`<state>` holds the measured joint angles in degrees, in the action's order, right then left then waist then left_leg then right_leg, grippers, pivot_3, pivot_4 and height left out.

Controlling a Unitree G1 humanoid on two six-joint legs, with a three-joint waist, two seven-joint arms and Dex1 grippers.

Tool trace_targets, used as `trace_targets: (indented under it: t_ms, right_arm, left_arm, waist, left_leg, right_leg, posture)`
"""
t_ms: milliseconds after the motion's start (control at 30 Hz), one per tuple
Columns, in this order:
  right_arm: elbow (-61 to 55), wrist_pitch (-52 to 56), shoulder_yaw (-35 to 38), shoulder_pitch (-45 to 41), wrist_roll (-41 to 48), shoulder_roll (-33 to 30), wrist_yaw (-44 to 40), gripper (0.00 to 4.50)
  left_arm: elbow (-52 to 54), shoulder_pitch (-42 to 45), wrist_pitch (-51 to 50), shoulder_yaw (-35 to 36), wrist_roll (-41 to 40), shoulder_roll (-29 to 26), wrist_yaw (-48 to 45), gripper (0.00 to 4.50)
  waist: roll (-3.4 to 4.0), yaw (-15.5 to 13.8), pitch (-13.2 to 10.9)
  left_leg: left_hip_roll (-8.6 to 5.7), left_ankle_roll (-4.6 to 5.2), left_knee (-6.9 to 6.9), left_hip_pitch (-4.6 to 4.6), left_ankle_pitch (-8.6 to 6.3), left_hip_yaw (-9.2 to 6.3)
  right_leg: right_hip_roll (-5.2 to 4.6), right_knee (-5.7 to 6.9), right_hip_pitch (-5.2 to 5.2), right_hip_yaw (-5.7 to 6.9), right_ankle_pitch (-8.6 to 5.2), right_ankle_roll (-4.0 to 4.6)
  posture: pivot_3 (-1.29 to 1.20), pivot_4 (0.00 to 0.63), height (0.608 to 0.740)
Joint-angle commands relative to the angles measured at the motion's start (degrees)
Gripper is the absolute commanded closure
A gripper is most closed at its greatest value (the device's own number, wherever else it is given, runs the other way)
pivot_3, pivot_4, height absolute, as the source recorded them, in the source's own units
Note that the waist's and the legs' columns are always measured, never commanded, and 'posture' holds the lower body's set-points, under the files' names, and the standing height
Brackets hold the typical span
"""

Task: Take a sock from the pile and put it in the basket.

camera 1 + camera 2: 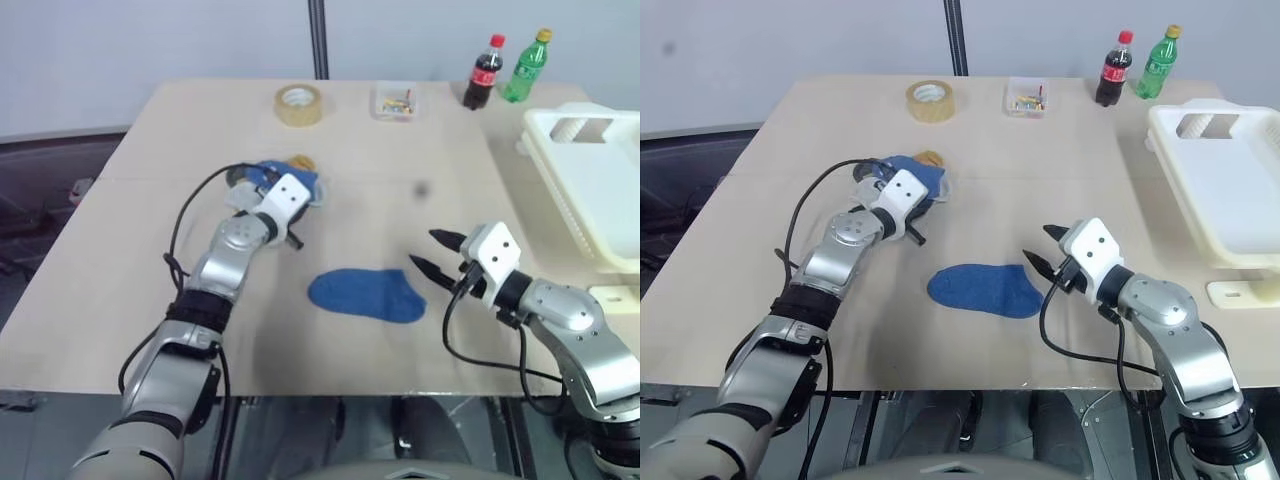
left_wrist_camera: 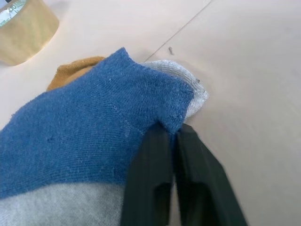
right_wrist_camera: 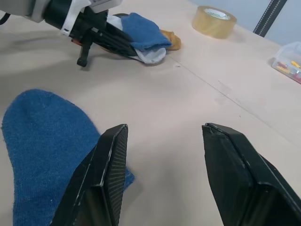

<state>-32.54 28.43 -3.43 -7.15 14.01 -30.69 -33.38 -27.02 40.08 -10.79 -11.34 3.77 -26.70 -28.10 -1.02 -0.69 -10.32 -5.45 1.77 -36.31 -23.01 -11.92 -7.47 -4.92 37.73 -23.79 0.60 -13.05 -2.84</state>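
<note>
So the left gripper (image 2: 175, 136) has its fingers pinched together on the top blue sock (image 2: 89, 136) of the pile (image 1: 285, 180), mid-worktop toward the far edge. Its wrist view reveals grey and mustard socks underneath. Right gripper (image 3: 162, 155) hangs half open, holding nothing, just beside a lone blue sock (image 1: 366, 294) near the front edge. Basket (image 1: 600, 190) sits at the right edge.

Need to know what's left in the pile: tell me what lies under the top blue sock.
Under the top blue sock of the pile, a light grey sock and a mustard one peek out. Anything deeper is covered. The left gripper is shut on the blue sock's edge.
</note>
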Motion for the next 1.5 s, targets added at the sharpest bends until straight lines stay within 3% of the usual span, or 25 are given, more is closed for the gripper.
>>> trace_targets:
  t_ms: [33, 200, 400, 700, 800, 967, 1133, 1233, 1367, 1500]
  right_arm:
    - [-0.93, -1.31, 1.28, 0.08, 0.09, -0.25, 0.14, 1.89]
    - [-0.67, -1.29, 1.35, -0.09, 0.13, -0.5, -0.09, 1.89]
    - [-1.08, -0.91, 1.53, 0.11, 0.29, -0.7, 0.06, 1.89]
    - [-0.82, -0.82, 1.17, 0.0, -0.01, -0.53, 0.46, 1.89]
    - [-0.84, -0.76, 1.13, 0.03, -0.07, -0.4, 0.66, 1.89]
    - [-0.89, -0.8, 1.18, 0.34, -0.18, -0.21, 1.02, 1.89]
    - [-0.89, -0.83, 1.04, 0.32, -0.25, -0.03, 1.46, 1.89]
    - [-1.18, -0.75, 1.19, 0.4, -0.23, -0.03, 1.69, 1.89]
    - [-1.51, -0.71, 1.61, 0.82, -0.15, -0.25, 1.84, 1.89]
    - [-1.8, -0.6, 1.59, 1.08, -0.27, -0.12, 2.23, 1.89]
  left_arm:
    - [3.47, -0.45, 0.82, 1.29, 0.26, -0.08, -0.51, 4.35]
    - [8.44, -1.26, -1.11, 2.28, -1.46, 0.94, -1.54, 4.35]
    - [16.96, -2.29, -11.42, 4.43, -4.95, 4.16, -1.93, 4.35]
    - [12.16, -1.23, -12.26, 7.11, -4.95, 4.14, 0.3, 4.35]
    - [12.38, -1.3, -12.67, 7.64, -5.68, 4.49, -0.28, 3.65]
    - [10.24, -0.44, -10.36, 5.9, -3.31, 4.46, 0.65, 1.54]
    - [5.84, 1.64, -7.17, 4.81, -1.56, 5.97, 1.87, 1.54]
    - [3.79, 2.72, -5.11, 4.65, -1.27, 6.82, 1.93, 2.29]
    - [3.34, 2.89, -4.25, 4.62, -1.26, 7.13, 1.19, 4.23]
    - [3.39, 2.99, -2.92, 4.32, -1.33, 7.46, 0.46, 4.38]
  waist:
    - [0.0, -0.01, 0.0]
    - [0.0, -0.01, 0.0]
    - [0.0, -0.11, 0.0]
    - [0.0, 0.46, 0.0]
    - [0.0, 0.43, 0.0]
    - [0.0, 0.4, 0.0]
    - [0.0, 0.0, 0.0]
    - [0.0, -0.06, 0.0]
    - [0.0, 0.06, 0.0]
    - [0.0, 0.0, 0.0]
  left_leg:
    - [0.0, 0.0, 0.0, 0.0, 0.0, 0.0]
    - [-0.01, 0.0, 0.0, 0.0, 0.0, 0.0]
    - [-0.03, 0.0, -0.02, -0.01, 0.01, -0.01]
    - [-0.01, -0.01, -0.04, 0.07, 0.01, 0.02]
    - [-0.03, -0.04, -0.04, 0.06, 0.03, 0.03]
    - [-0.03, -0.06, -0.04, 0.06, 0.04, 0.03]
    - [-0.03, -0.04, -0.04, 0.06, 0.03, 0.02]
    - [-0.04, -0.04, -0.05, 0.05, 0.03, 0.02]
    - [-0.03, -0.08, -0.05, 0.05, 0.05, 0.03]
    - [-0.04, -0.05, -0.05, 0.05, 0.03, 0.02]
  right_leg:
    - [0.0, 0.0, 0.0, 0.0, 0.0, 0.0]
    - [0.02, 0.0, 0.0, 0.0, 0.0, 0.0]
    - [0.03, 0.01, 0.02, 0.02, 0.0, 0.0]
    - [0.12, 0.1, 0.02, -0.03, 0.0, -0.01]
    - [0.15, 0.1, 0.03, -0.04, 0.0, 0.0]
    - [0.15, 0.1, 0.02, -0.04, 0.0, 0.0]
    - [0.15, 0.1, 0.02, -0.02, 0.01, 0.0]
    - [0.15, 0.09, 0.03, -0.02, 0.0, 0.0]
    - [0.13, 0.09, 0.02, -0.04, 0.01, 0.0]
    - [0.14, 0.09, 0.03, -0.03, 0.01, 0.0]
  posture:
    - [0.0, 0.15, 0.74]
    - [0.0, 0.15, 0.74]
    - [0.0, 0.15, 0.74]
    - [0.0, 0.15, 0.74]
    - [0.0, 0.15, 0.74]
    - [0.0, 0.15, 0.74]
    - [0.0, 0.15, 0.74]
    - [0.0, 0.15, 0.74]
    - [0.0, 0.15, 0.74]
    - [0.0, 0.15, 0.74]
